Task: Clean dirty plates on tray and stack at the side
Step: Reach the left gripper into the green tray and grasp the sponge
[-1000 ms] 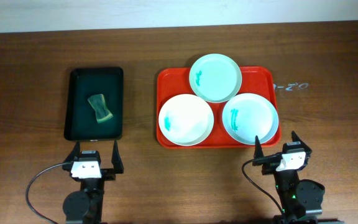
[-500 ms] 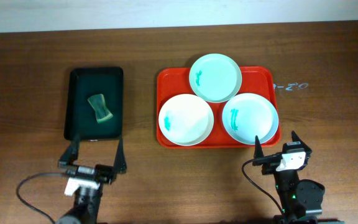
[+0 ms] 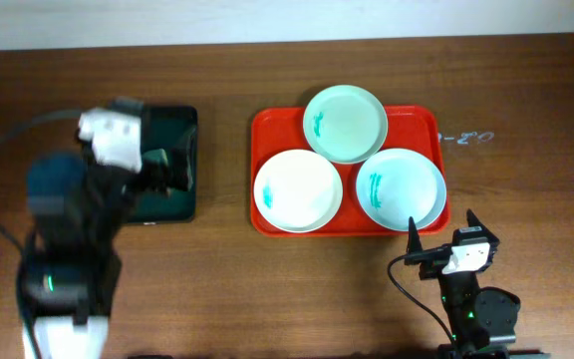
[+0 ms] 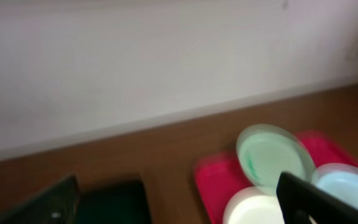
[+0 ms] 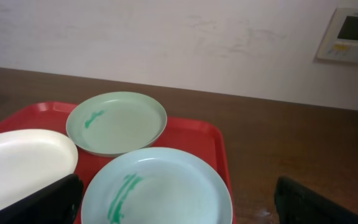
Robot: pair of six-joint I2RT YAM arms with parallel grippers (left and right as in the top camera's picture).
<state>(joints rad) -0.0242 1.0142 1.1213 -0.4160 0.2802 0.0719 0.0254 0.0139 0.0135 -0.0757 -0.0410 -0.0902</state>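
Observation:
Three plates lie on the orange-red tray (image 3: pixel 267 131): one at the back (image 3: pixel 345 124), one front left (image 3: pixel 298 190) and one front right (image 3: pixel 401 189), each with teal smears near the rim. My left gripper (image 3: pixel 170 170) is open and empty, raised over the black tray (image 3: pixel 180 204). Its blurred wrist view shows the back plate (image 4: pixel 269 152) and the orange-red tray (image 4: pixel 209 180) ahead. My right gripper (image 3: pixel 441 235) is open and empty, just in front of the tray's front right corner. Its wrist view shows the front right plate (image 5: pixel 157 186) between its fingers (image 5: pixel 179 210).
The black tray stands left of the orange-red tray, and my left arm (image 3: pixel 68 219) covers most of it and whatever lies in it. Bare wooden table (image 3: pixel 526 189) lies right of the orange-red tray. A white wall runs behind the table (image 5: pixel 166 37).
My left arm has swung up from the table's front edge to over the black tray and now hides the green sponge there. The right arm and plates have not moved.

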